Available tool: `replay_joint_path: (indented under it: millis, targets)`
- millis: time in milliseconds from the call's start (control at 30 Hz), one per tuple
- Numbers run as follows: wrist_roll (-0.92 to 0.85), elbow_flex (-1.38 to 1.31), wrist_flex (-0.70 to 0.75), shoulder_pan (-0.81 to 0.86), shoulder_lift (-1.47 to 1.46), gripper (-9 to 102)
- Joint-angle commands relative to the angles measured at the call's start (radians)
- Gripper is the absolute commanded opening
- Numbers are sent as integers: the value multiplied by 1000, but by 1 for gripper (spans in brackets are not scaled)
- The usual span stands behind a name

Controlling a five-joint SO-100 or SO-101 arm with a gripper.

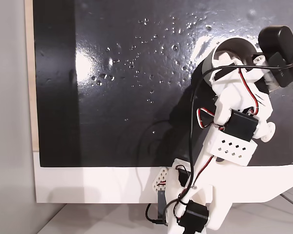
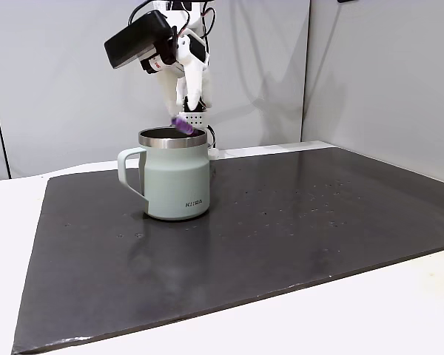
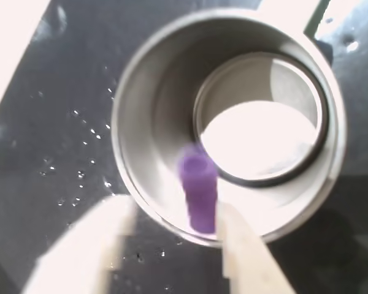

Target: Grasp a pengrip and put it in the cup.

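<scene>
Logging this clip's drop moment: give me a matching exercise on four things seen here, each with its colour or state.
1 pengrip
2 cup
3 mat
4 jaws

a black, speckled
b spread apart
c light purple, over the cup's mouth
d pale green outside, with a handle

Pairs: 1-c; 2-d; 3-a; 4-b

You're at bare lab-style test station: plain grey partition walls (image 2: 370,66), white bench (image 2: 7,244), black textured rubber mat (image 2: 281,222).
</scene>
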Motion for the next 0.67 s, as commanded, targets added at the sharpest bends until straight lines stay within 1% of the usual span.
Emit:
replay_joint_path:
  millis: [0, 633]
  targets:
    - [-15, -3, -38, -5, 69, 33]
    - [-11, 9, -35, 11, 64, 33]
